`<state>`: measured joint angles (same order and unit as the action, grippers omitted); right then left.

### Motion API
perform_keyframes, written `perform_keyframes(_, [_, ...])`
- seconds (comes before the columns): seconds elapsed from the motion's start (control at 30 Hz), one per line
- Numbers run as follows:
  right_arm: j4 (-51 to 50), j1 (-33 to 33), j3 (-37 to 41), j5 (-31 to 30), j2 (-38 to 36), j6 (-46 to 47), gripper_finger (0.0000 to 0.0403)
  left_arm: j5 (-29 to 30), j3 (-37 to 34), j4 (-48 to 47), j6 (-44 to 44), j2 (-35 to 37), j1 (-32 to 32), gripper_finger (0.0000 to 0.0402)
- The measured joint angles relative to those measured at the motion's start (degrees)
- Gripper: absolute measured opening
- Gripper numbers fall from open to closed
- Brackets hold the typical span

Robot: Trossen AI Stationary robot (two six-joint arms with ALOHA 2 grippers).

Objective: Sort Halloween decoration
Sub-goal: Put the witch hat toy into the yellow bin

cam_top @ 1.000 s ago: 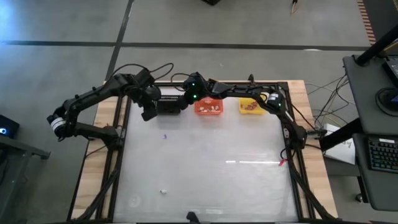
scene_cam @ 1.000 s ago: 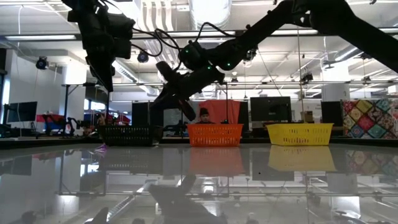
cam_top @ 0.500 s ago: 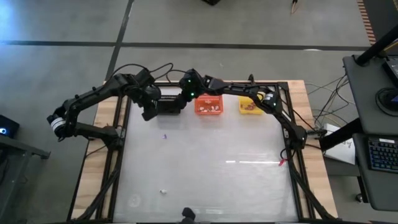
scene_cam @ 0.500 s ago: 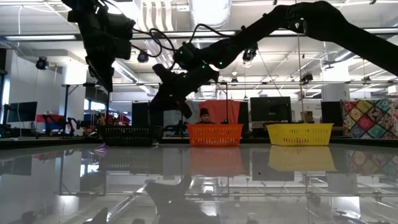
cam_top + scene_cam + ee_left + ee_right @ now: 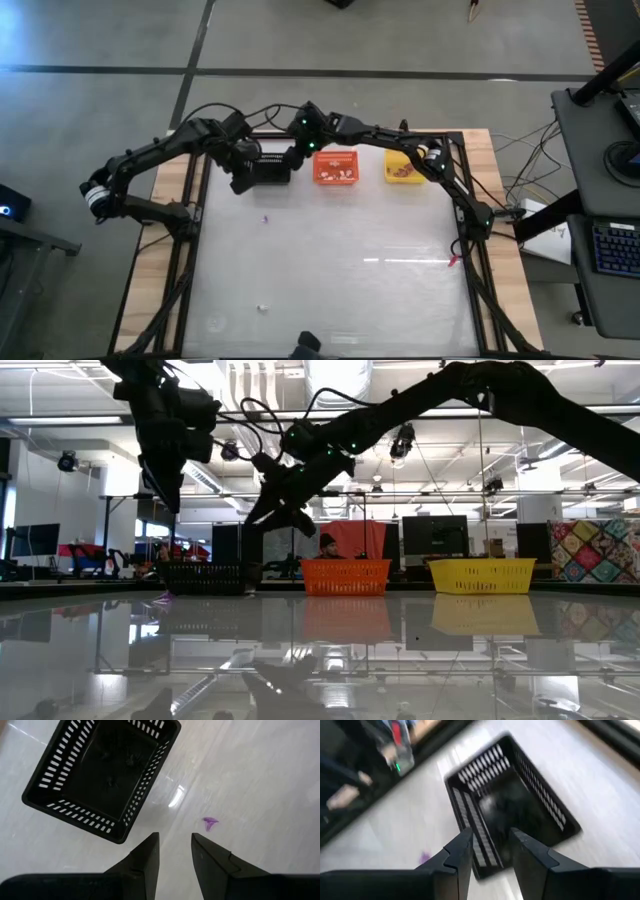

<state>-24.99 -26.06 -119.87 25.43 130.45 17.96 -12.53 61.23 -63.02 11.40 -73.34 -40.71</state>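
Right end effector [image 5: 487, 852] parted above black basket [image 5: 512, 802]; high view hides gap.

black basket [image 5: 271, 168]: under right claw | orange basket [image 5: 336, 167]: just beside it | yellow basket [image 5: 403, 169]: farther off | table [image 5: 330, 280]: glossy white | person [image 5: 327, 546]: behind orange basket

1 camera looks straight down, 1 looks level across the table from its surface, and 2 wrist cameras hover close, both sharing the black basket [image 5: 102, 775].
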Motion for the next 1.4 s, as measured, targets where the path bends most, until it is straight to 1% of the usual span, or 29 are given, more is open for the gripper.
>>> perform_keyframes(0.2, [-20.7, -0.1, -6.6, 0.0, -0.4, -9.3, 0.0118, 0.0, 0.0, 0.0, 1.3, -1.9, 0.0, 0.0097])
perform_keyframes(0.3, [-28.9, -0.1, -9.8, 0.0, -0.4, -12.5, 0.0118, 0.0, 0.0, -0.6, 1.2, -2.3, 0.0, 0.0106])
perform_keyframes(0.5, [-38.7, -0.1, -14.9, -0.1, -0.5, -13.8, 0.0118, 0.0, 0.0, -2.7, 1.0, -2.3, 0.0, 0.0143])
perform_keyframes(0.63, [-43.5, -0.1, -15.0, -0.2, -1.6, -14.5, 0.0118, -0.6, 0.0, -2.7, 2.0, -2.3, 0.3, 0.0165])
perform_keyframes(0.77, [-48.9, 0.1, -15.0, -1.3, -2.7, -14.7, 0.0118, -3.0, 0.0, -2.7, 2.2, -2.3, 0.9, 0.0169])
perform_keyframes(0.83, [-50.9, 0.4, -15.0, -2.6, -3.1, -14.0, 0.0118, -3.4, -0.2, -1.5, -1.8, -2.4, 1.7, 0.0169])
perform_keyframes(0.97, [-53.8, 1.3, -14.9, -6.0, -3.7, -10.4, 0.0118, -3.2, -1.7, 1.7, -13.8, -2.3, 3.6, 0.0169])
perform_keyframes(1.1, [-56.9, 2.5, -14.9, -8.8, -4.4, -6.9, 0.0118, -3.1, -5.4, 3.6, -20.5, -2.3, 6.2, 0.0169])
perform_keyframes(1.23, [-60.6, 4.0, -14.9, -9.7, -4.5, -3.9, 0.0118, -3.0, -10.2, 6.7, -22.4, -2.3, 8.3, 0.0169])
perform_keyframes(1.4, [-64.4, 6.4, -14.9, -12.3, -4.5, -0.2, 0.0118, -3.0, -14.9, 9.6, -25.7, -2.3, 9.2, 0.0169])
